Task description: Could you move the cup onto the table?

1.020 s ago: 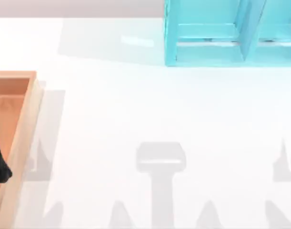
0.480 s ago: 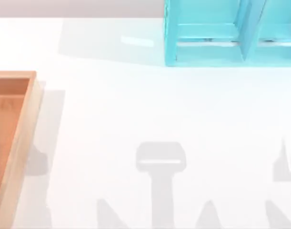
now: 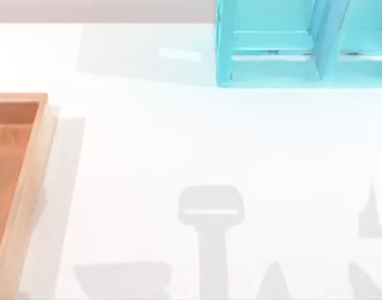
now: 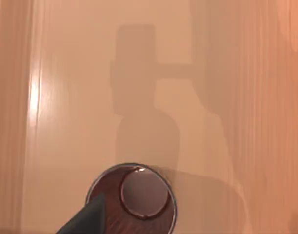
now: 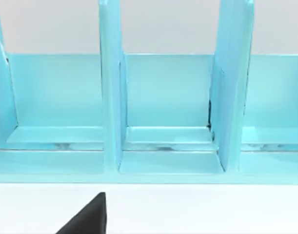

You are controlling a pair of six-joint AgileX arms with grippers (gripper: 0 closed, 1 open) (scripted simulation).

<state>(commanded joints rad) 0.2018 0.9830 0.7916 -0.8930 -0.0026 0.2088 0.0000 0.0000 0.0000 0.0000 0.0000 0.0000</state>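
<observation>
1. Left claw (image 4: 85,219): from my wrist camera I see one dark finger tip beside the cup (image 4: 134,197), overlapping its rim; I cannot tell whether the fingers are apart or together.
2. Cup sits upright on the wooden floor of the tray (image 4: 66,97), its open mouth facing the camera, a pale round base inside.
3. From above, the tray's rim (image 3: 34,169) lies at the table's (image 3: 178,137) left edge.
4. Right claw (image 5: 88,217): one dark finger tip shows above the white table, facing the turquoise shelf (image 5: 163,92); I cannot tell its state either.
5. Shelf stands at the table's far right side.
</observation>
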